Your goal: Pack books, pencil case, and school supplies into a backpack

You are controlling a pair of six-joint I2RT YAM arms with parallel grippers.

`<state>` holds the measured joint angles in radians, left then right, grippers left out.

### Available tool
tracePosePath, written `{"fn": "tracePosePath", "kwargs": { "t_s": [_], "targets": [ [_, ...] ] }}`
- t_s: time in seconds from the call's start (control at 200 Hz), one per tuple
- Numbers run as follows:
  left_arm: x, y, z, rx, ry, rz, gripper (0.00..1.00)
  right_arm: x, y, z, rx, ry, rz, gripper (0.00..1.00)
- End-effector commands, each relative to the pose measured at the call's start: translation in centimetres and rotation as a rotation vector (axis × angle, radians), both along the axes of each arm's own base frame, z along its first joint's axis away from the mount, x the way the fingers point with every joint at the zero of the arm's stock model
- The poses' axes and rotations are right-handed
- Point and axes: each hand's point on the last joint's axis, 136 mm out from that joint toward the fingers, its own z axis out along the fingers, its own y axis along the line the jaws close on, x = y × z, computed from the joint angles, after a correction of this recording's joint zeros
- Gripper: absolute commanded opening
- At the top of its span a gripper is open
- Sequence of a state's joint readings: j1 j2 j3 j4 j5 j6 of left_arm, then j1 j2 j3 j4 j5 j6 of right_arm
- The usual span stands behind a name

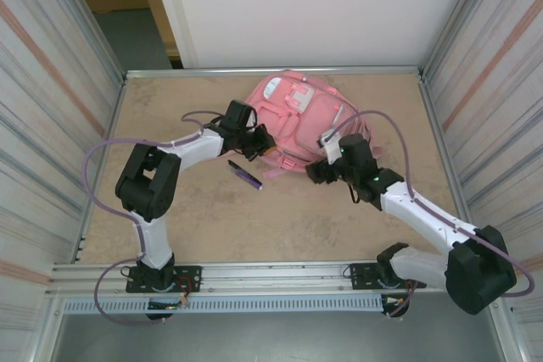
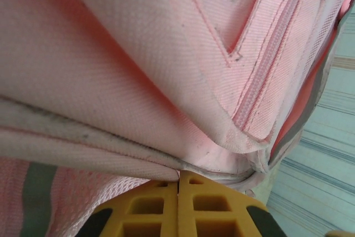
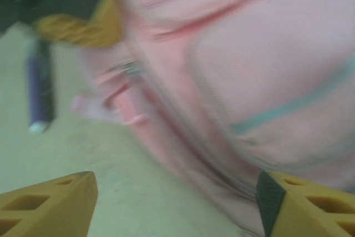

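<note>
Right gripper [image 1: 316,172] sits at the near edge of the backpack [image 1: 301,112]; its jaws are spread wide with nothing between them. Purple pen [image 1: 244,174] lies on the table [image 1: 254,235] just beside the backpack's near-left corner. Your left gripper [image 1: 254,143] is on the backpack's left side with its jaws pressed together. The tips butt against a piped fabric edge, and you can't tell whether any cloth is pinched. The backpack itself lies on the table's far half, front pockets and white patch facing up.
</note>
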<state>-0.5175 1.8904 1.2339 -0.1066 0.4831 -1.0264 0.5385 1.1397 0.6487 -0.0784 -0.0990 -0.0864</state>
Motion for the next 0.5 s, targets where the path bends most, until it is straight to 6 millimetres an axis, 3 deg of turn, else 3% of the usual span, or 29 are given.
{"fn": "tracePosePath", "kwargs": {
  "t_s": [0.0, 0.065, 0.251, 0.491],
  "targets": [
    [-1.1, -1.3, 2.4, -0.079, -0.010, -0.038, 0.00, -1.8, 4.5, 0.8, -0.024, -0.153, 0.414, 0.77],
    [-1.3, -1.7, 2.2, -0.079, -0.002, -0.043, 0.00, -0.8, 5.1, 0.9, -0.058, -0.179, 0.427, 0.76],
    [-1.9, -2.8, 2.0, -0.126, 0.026, -0.059, 0.00, 1.3, 6.8, -1.7, -0.363, -0.339, 0.556, 0.71],
    [-2.5, -2.7, 2.3, -0.128, 0.025, -0.057, 0.00, 4.8, 7.4, -3.3, -0.457, -0.478, 0.506, 0.64]
  ]
}}
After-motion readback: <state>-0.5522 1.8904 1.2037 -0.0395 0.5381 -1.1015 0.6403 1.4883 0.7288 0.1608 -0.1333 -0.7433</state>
